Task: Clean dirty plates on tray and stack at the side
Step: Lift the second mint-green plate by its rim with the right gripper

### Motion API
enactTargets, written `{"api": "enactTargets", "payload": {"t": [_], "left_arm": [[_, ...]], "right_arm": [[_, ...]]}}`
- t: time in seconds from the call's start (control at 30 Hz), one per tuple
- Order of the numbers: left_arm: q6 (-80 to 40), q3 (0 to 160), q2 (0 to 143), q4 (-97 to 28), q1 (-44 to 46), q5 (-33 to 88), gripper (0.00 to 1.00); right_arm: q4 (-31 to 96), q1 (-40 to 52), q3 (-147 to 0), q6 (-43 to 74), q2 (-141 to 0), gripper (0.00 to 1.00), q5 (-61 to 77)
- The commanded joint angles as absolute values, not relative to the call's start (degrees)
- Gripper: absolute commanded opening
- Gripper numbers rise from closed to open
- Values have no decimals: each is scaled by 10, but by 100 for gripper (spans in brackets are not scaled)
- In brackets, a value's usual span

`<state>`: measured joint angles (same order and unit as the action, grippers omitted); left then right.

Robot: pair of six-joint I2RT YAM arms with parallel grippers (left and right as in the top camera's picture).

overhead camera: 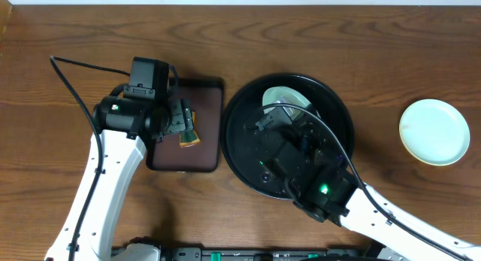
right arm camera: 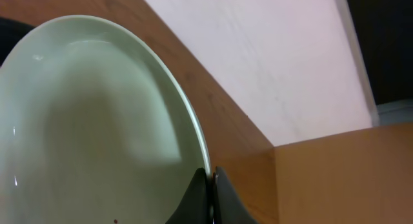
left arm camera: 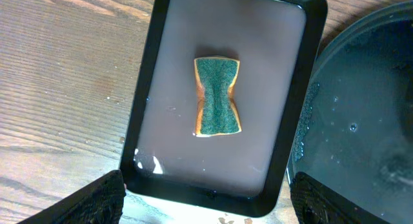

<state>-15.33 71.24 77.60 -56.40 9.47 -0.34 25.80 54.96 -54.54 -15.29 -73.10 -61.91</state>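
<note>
The spread left pincer [left arm camera: 208,193] is hovering above the sponge [left arm camera: 217,97], narrow width facing its gap; the right pincer [right arm camera: 210,183] is pinching a plate [right arm camera: 90,121].

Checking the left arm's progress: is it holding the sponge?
No, the sponge lies loose in the rectangular tray, with the left gripper open above it.

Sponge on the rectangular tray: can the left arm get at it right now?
Probably yes. The left tool hangs open right above the sponge, which lies bare in the brown rectangular tray; the right tool, pinching a pale-green plate over the black tray, is well clear.
</note>
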Motion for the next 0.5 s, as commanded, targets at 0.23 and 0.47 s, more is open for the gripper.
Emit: {"api": "enactTargets", "payload": {"t": [0.23, 0.47], "left_arm": [[-150, 722, 776, -565, 93, -5, 83], [-150, 722, 776, -565, 93, -5, 83]], "right_arm": [[235, 560, -549, -170, -721, 1, -662], [233, 560, -549, -170, -721, 1, -662]]}}
